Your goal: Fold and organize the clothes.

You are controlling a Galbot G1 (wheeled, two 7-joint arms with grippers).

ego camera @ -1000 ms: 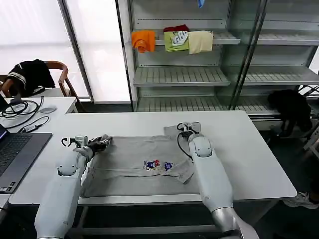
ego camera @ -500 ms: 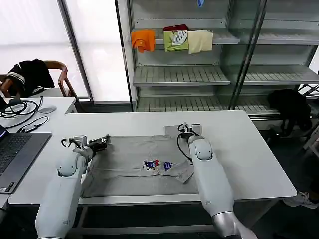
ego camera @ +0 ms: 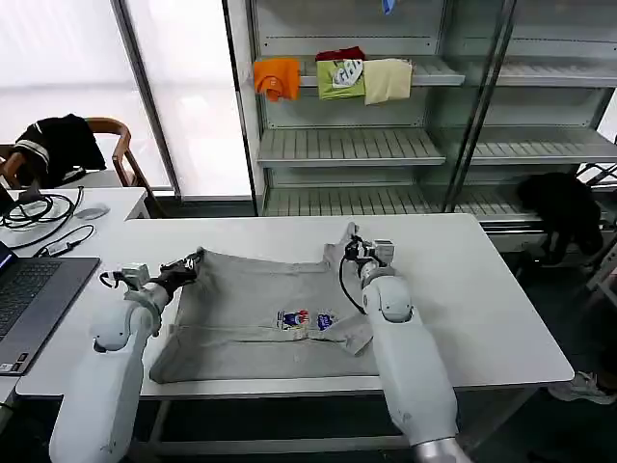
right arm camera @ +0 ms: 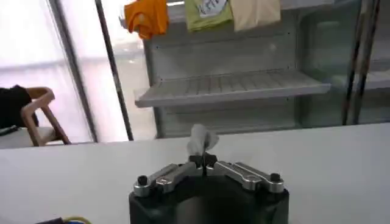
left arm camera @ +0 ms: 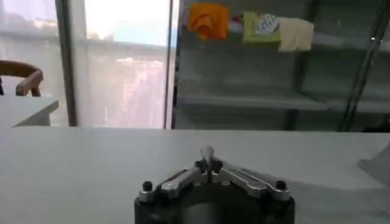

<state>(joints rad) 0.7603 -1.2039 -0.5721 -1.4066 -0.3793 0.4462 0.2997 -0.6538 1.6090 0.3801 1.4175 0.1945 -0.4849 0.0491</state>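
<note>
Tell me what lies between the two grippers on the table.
In the head view, the grey shirt's far edge spans from the left gripper to the right gripper, each shut on a corner.

The setting was a lab or test room dressed as a clothing shop. Grey metal retail shelving (ego camera: 352,145) stood against the back wall, with folded orange, green and cream garments (ego camera: 333,77) displayed on its top shelf. A plain white work table (ego camera: 501,309) occupied the centre. A side desk carried a laptop (ego camera: 29,299) and loose cables (ego camera: 43,214), beside a wooden chair (ego camera: 120,145). Frosted window panels (ego camera: 183,96) lit the room.
</note>
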